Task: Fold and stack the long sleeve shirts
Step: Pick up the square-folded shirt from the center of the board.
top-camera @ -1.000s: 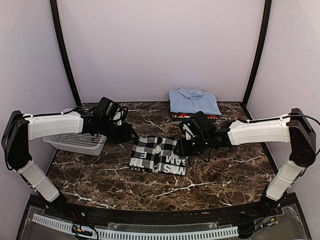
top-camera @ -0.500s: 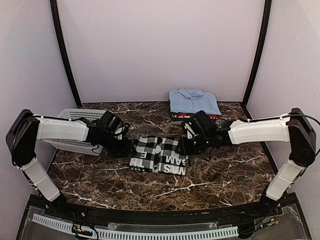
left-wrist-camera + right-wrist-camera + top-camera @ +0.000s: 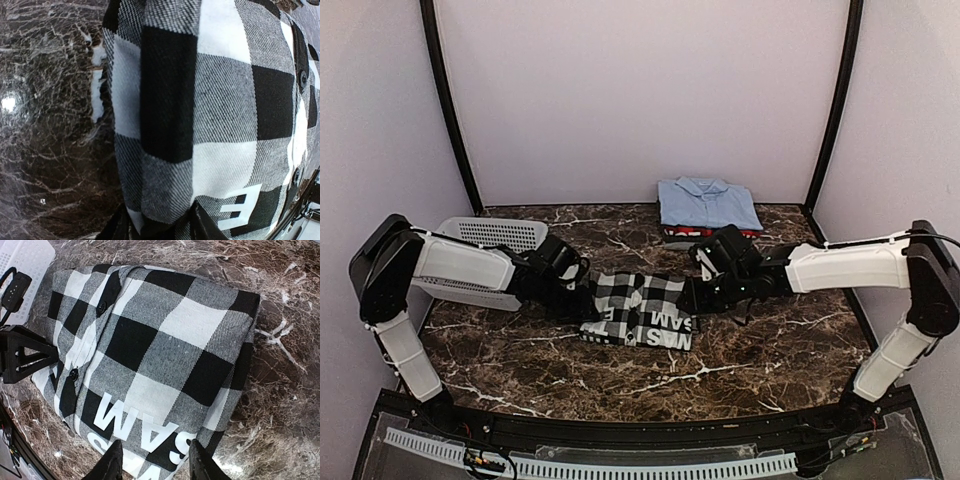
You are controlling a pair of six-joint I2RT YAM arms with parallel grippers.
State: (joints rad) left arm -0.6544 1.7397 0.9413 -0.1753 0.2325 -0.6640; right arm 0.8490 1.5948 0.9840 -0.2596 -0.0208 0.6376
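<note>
- Buffalo-check shirt [image 3: 638,310] lies folded mid-frame on the worktop [image 3: 770,350], lettering toward the bottom edge of the top view.
- Left end effector [image 3: 584,300] sits at the shirt's left edge and right end effector [image 3: 693,296] at its right edge. The shirt's slightly longer side runs left-right from one to the other.
- Left wrist view: jaws spread, folded edge of the cloth between them, no pinch visible.
- Right wrist view: jaws spread, lettered edge between them, cloth not clamped.
- Light blue shirt [image 3: 708,203] is folded at upper right of centre, on top of the red shirt [image 3: 748,233], which shows only as a strip.
- Grey basket [image 3: 485,233] is at left, behind the left arm.
- Judgement: the stack lies up and right of the check shirt, and the right arm is nearer. Both edges need gripping together or the fold may sag.
</note>
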